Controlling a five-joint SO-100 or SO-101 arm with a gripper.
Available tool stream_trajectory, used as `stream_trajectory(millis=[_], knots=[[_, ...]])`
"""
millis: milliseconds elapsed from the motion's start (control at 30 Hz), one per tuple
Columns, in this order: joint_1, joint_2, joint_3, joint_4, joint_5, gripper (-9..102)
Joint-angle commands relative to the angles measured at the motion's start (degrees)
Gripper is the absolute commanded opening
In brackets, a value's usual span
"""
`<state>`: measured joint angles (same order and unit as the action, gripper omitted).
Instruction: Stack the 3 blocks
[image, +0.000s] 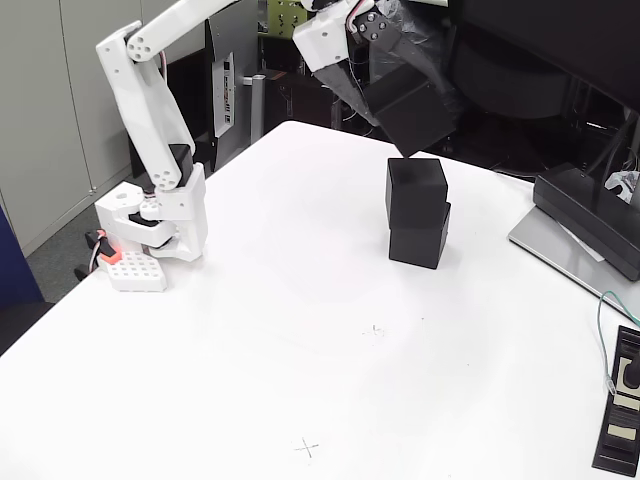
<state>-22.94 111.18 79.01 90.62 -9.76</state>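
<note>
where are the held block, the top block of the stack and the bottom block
held block (415, 112), fixed view, on its dark front face below the gripper
top stacked block (415, 192), fixed view, middle of its front face
bottom stacked block (418, 243), fixed view, middle of its front face

No wording legible from where I stand.

A white label on the dark panel behind the arm carries red and black print, too small to read. Two faint pen crosses sit on the white worktop, signs rather than letters. The blocks' faces are plain black.
</note>
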Motion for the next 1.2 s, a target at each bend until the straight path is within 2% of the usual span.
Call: stream_trajectory(millis=[0,367,633,1167], knots=[[-0.7,-1.5,-2.4,0.1,0.6,0],[-1.1,-7.2,-2.5,-0.1,0.0,0],[-9.0,-7.1,-2.5,0.0,0.6,-1],[-4.2,-7.2,-1.8,-0.4,0.6,-1]])
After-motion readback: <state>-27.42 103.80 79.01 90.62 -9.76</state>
